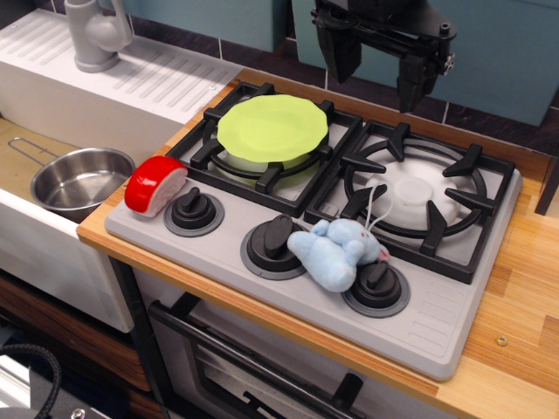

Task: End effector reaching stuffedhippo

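Note:
The stuffedhippo (333, 250) is a small light-blue plush with a pink patch and a white string loop. It lies on the grey stove front between the middle knob (273, 244) and the right knob (376, 285), partly over the right knob. The end effector (379, 63), a bulky black gripper with two dark fingers, hangs at the top of the view above the back of the stove, well above and behind the hippo. Its fingers stand wide apart and hold nothing.
A lime-green plate (272, 127) rests on the left burner. A red-and-white rounded toy (155, 185) sits at the stove's left front by the left knob (193, 209). A steel pot (80, 178) sits in the sink, with a grey faucet (94, 33) behind. The right burner grate (410, 188) is bare.

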Motion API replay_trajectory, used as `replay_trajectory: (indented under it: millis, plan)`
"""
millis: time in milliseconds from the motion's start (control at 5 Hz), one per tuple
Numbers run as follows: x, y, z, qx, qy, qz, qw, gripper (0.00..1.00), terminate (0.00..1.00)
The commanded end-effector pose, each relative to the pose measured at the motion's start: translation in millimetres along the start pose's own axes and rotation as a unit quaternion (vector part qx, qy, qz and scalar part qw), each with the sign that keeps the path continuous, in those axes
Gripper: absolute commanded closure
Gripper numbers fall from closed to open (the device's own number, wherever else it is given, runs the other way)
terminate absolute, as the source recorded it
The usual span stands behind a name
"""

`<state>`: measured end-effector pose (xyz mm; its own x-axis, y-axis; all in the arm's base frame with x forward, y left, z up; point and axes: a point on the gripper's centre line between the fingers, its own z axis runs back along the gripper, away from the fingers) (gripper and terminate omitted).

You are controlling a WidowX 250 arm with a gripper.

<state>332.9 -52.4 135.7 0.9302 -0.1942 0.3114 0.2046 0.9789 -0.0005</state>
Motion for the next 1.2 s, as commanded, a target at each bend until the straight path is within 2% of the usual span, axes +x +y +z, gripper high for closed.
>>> replay_trajectory:
  millis: [0,200,400,600,800,1000]
  plan:
    - [0.0,0.0,0.0,0.0,0.0,0.0,1.0,0.0,0.0]
    - [-47.7,-34.9,-5.0,-0.002,-0.021,0.046,0.9987,0.0,0.0]
    - [-76.6,-59.1,-0.6,0.014,-0.032,0.073,0.9967,0.0,0.0]
    - [-91.3,-75.0,-3.8,0.021,-0.044,0.088,0.9949,0.0,0.0]
    - [-96.3,-82.4,-13.6,0.025,-0.077,0.086,0.993,0.0,0.0]
    - [-92.3,-77.2,-10.4,0.03,-0.107,0.069,0.9914,0.0,0.0]
